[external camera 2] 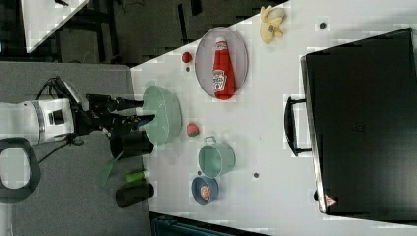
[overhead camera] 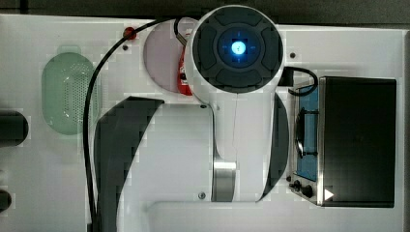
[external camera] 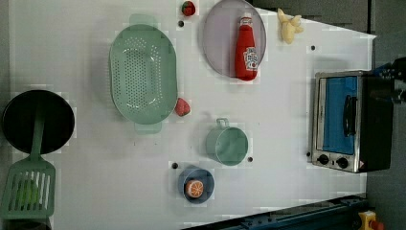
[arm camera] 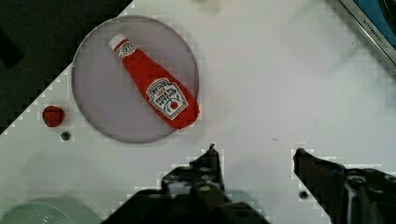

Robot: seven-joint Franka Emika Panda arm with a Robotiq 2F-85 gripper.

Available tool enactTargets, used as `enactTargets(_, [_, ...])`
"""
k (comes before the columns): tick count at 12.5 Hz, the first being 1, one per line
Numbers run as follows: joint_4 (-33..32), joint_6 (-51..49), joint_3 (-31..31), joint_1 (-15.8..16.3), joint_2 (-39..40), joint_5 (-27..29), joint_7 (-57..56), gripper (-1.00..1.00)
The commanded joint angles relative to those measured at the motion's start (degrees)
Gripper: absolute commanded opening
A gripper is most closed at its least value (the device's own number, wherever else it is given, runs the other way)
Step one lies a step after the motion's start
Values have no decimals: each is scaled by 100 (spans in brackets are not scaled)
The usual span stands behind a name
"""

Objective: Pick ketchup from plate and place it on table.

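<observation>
fingers apart, nothing held, ketchup not yet reached

fingers (arm camera: 212, 156) standing well apart, gripper (arm camera: 254, 150) empty and high above bare table (arm camera: 280, 79). ketchup (arm camera: 156, 88) lying flat on plate (arm camera: 100, 109), base end touching the plate's rim, white cap toward the plate's opposite side. plate near the table's edge, with small red ball (arm camera: 53, 115) just beside it.

probably the approach step; grasp not begun. to do it well: bring the gripper over the bottle's thick middle part, not over the thin neck. turn the wrist so that the jaws stand across the bottle's long axis. descend straight, keeping both fingertips clear of the plate surface. close only when the body sits between the pads. lift before moving sideways, so the plate does not slide.
</observation>
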Motion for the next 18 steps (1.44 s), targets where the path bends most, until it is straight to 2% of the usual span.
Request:
enactTargets(1, [-437,-948,360,-535,-989,101,200,60])
enactTargets(3, [-440,-947,361,-535,-989,101,200,99])
enactTargets(6, [-440,-869,390,-518,-933,101,50,100])
enactTargets(9, [-437,-680,437,-511,-681,101,-579,100])
enactTargets(14, [-423,-210,469,-451,17,101,-1725,100])
enactTargets(18, [-376,251,589,-387,712,98,-1916,100])
